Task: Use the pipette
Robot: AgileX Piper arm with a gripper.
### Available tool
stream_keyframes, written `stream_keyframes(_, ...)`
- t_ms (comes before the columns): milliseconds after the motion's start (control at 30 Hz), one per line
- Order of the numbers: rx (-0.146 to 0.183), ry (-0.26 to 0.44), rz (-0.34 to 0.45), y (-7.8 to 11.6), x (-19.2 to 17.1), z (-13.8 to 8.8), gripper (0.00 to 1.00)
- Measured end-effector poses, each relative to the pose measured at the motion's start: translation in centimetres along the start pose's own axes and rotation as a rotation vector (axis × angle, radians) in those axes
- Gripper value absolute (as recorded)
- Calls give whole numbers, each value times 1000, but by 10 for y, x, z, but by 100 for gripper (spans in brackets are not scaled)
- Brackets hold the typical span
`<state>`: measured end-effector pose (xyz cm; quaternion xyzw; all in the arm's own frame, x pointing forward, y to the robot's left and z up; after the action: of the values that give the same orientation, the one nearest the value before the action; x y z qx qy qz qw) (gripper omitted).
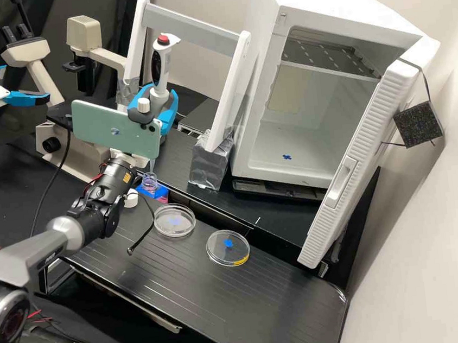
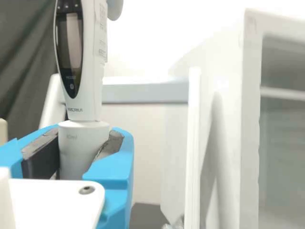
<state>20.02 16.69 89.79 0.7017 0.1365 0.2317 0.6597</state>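
Observation:
In the high view my gripper (image 1: 157, 101) is shut on the white pipette (image 1: 160, 68), which stands nearly upright with its red button on top. The pipette's thin lower end comes down at the open mouth of a small clear bottle (image 1: 150, 182); I cannot tell whether it is inside. This bottle stands in a blue holder (image 1: 160, 192), a white cap (image 1: 131, 198) beside it. Two clear round dishes (image 1: 174, 221) (image 1: 228, 249) lie on the bench. From the wrist, the gripper (image 2: 82, 149) has its dark pads against both sides of the pipette's lower body (image 2: 86, 102).
A white frame (image 1: 192, 25) rises behind the pipette, one leg in a foil-wrapped block (image 1: 209, 165). An open white incubator (image 1: 277, 158) stands to the right. Microscope parts (image 1: 83, 34) and a second arm's blue fingers (image 1: 26, 97) are at the left. A black cable hangs near the dishes.

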Motion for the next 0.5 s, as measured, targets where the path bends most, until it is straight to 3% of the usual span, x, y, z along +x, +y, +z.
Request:
stream_keyframes(233,-12,73,38,21,-28,-3,0)
stream_keyframes(400,-36,64,42,24,-44,7,0)
stream_keyframes(500,-69,47,48,26,-51,15,0)
